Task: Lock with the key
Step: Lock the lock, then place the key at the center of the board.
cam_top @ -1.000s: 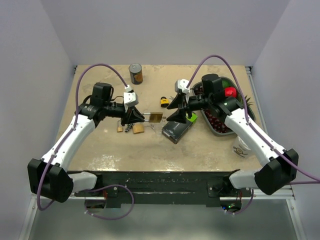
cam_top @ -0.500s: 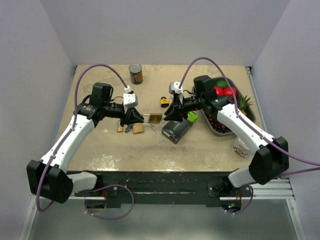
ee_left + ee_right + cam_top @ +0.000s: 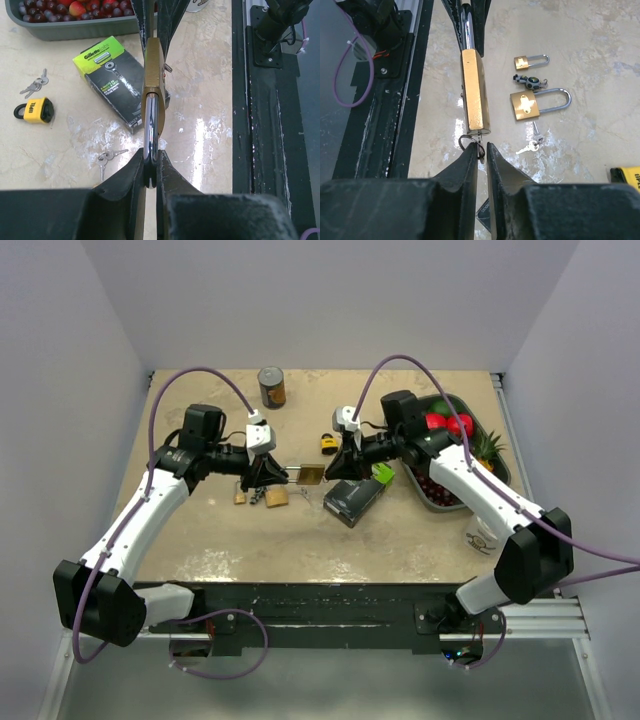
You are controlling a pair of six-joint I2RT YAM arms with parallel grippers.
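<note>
— The padlock [image 3: 312, 476], where is it sitting at the moment?

— It is not sitting at all. It is hanging in the air over the middle of the tabletop [image 3: 300, 545], lying level between the two arms.

— Who is holding it?

— The left gripper [image 3: 151, 169] is clenching the steel shackle [image 3: 150, 131], and the brass body is pointing away from it towards the other arm.

— And the right one?

— The right gripper [image 3: 481, 150] is pinching the key [image 3: 480, 134]. Its fingers are sitting almost together, right at the bottom end of the padlock. A thin shaft is showing between the brass and the fingertips, and a small wire ring [image 3: 466, 142] is dangling beside it.

— Is the shackle pushed home?

— I cannot tell from here; the left fingers are hiding that end.

— What is lying underneath?

— A razor box [image 3: 112, 80] is lying just beside the raised padlock, with a yellow padlock [image 3: 35, 110] a little further off and a tray [image 3: 75, 29] of fruit behind it. Two smaller brass padlocks [image 3: 526, 106] are resting on the left arm's side, with loose keys [image 3: 530, 145] near them.
</note>
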